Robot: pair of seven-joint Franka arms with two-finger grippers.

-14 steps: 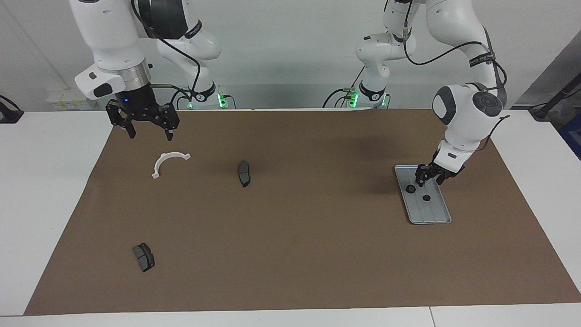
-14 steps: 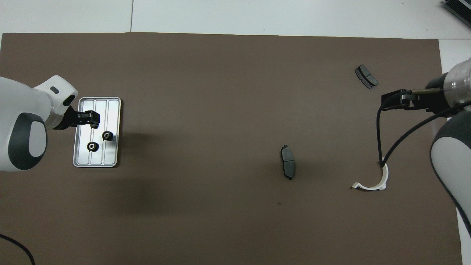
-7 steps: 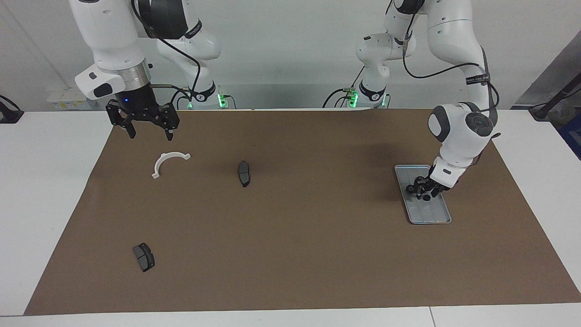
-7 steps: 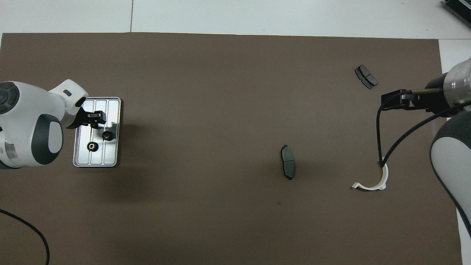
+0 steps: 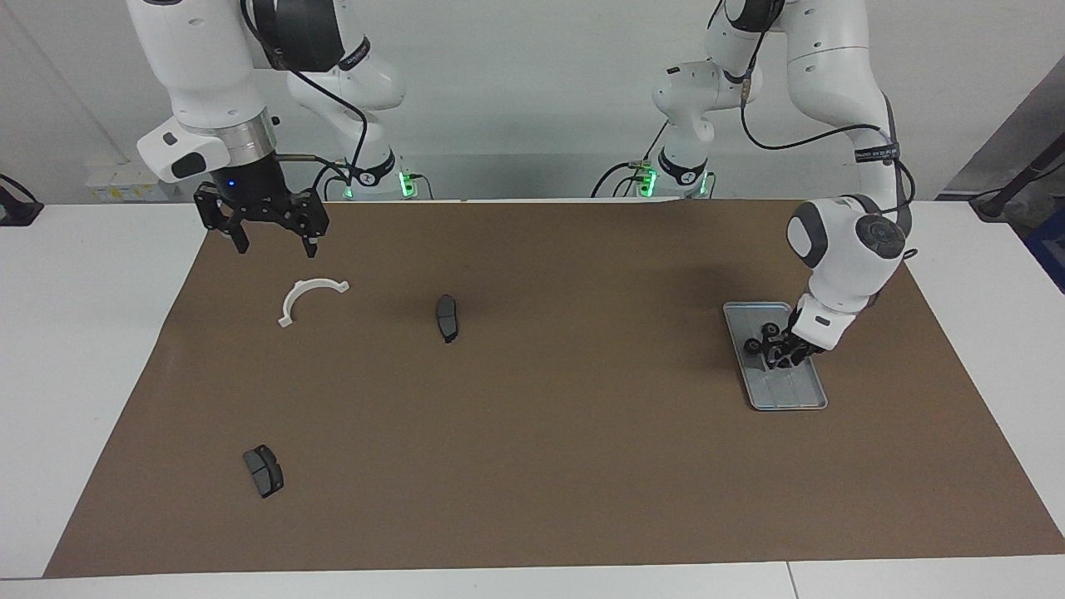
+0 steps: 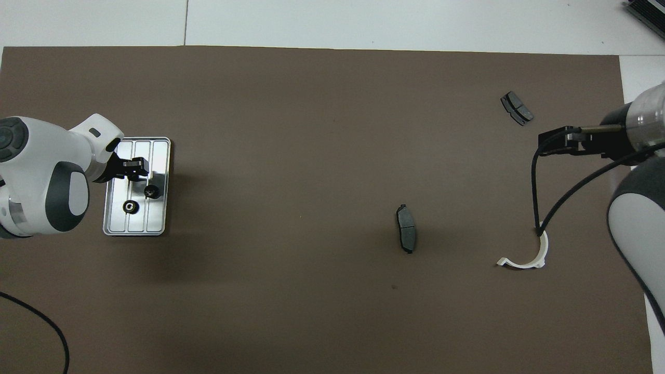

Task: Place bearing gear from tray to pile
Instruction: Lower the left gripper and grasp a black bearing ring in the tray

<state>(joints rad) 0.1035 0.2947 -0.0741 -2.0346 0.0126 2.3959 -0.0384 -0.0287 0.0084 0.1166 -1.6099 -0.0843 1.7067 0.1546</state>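
Left pincer (image 5: 780, 353) lowered steeply, wrist bent, right pincer (image 5: 270, 237) raised, fingers spread

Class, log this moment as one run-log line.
left claw: over tray, by three bearing gears | right claw: waiting over mat, open | pile: untouched

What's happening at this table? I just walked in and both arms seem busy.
Only the left arm is working: the left gripper is down in the metal tray, at one of three small black bearing gears; the other two gears lie beside it in the tray. Nothing has reached the pile yet, which is a white half-ring bracket and two brake pads toward the right arm's end. The right gripper waits, open, above the bracket.
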